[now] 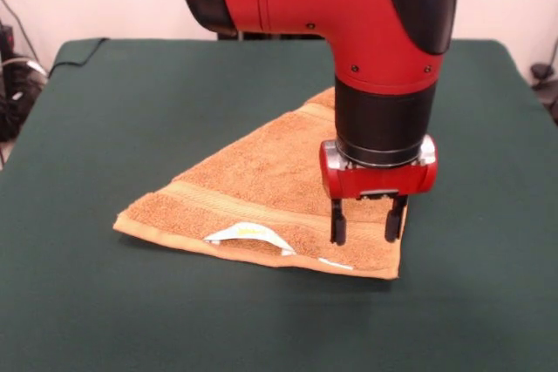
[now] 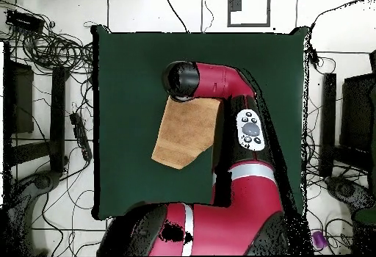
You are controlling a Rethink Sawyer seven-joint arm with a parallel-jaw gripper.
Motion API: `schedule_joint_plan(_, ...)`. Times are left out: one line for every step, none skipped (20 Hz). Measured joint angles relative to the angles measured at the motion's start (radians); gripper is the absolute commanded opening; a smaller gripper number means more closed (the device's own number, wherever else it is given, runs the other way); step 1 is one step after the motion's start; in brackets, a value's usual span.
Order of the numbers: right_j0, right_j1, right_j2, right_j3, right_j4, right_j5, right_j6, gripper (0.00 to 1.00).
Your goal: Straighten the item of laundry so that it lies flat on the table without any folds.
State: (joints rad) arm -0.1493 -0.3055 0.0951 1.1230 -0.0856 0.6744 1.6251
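Note:
The item of laundry, an orange-tan terry towel (image 1: 261, 189), lies folded over into a rough triangle on the dark green table (image 1: 105, 302); its white label (image 1: 247, 234) shows at the near hem. From above the towel (image 2: 183, 133) pokes out from under the arm. My gripper (image 1: 367, 232) hangs over the towel's near right corner, fingers open and pointing down, tips a few centimetres above the cloth, nothing between them. In the overhead view the gripper is hidden under the arm's black elbow.
The red arm (image 2: 228, 195) crosses the table's lower right part in the overhead view. Cables and black equipment (image 2: 44, 85) lie on the floor around the table. A black cord (image 1: 78, 54) drapes over the table's far left corner.

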Motion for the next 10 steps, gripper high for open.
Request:
schedule_joint_plan(0.002, 0.002, 0.000, 0.000, 0.000, 0.000, 0.000, 1.00)
schedule_joint_plan(0.004, 0.005, 0.000, 0.000, 0.000, 0.000, 0.000, 1.00)
schedule_joint_plan(0.010, 0.013, 0.000, 0.000, 0.000, 0.000, 0.000, 1.00)
schedule_joint_plan(0.012, 0.015, 0.000, 0.000, 0.000, 0.000, 0.000, 1.00)
schedule_joint_plan(0.016, 0.020, 0.000, 0.000, 0.000, 0.000, 0.000, 1.00)
schedule_joint_plan(0.020, 0.024, 0.000, 0.000, 0.000, 0.000, 0.000, 1.00)
schedule_joint_plan(0.022, 0.028, 0.000, 0.000, 0.000, 0.000, 0.000, 1.00)
schedule_joint_plan(0.023, 0.029, 0.000, 0.000, 0.000, 0.000, 0.000, 1.00)
schedule_joint_plan(0.030, 0.036, 0.000, 0.000, 0.000, 0.000, 0.000, 1.00)
schedule_joint_plan(0.033, 0.039, 0.000, 0.000, 0.001, 0.000, 0.000, 1.00)
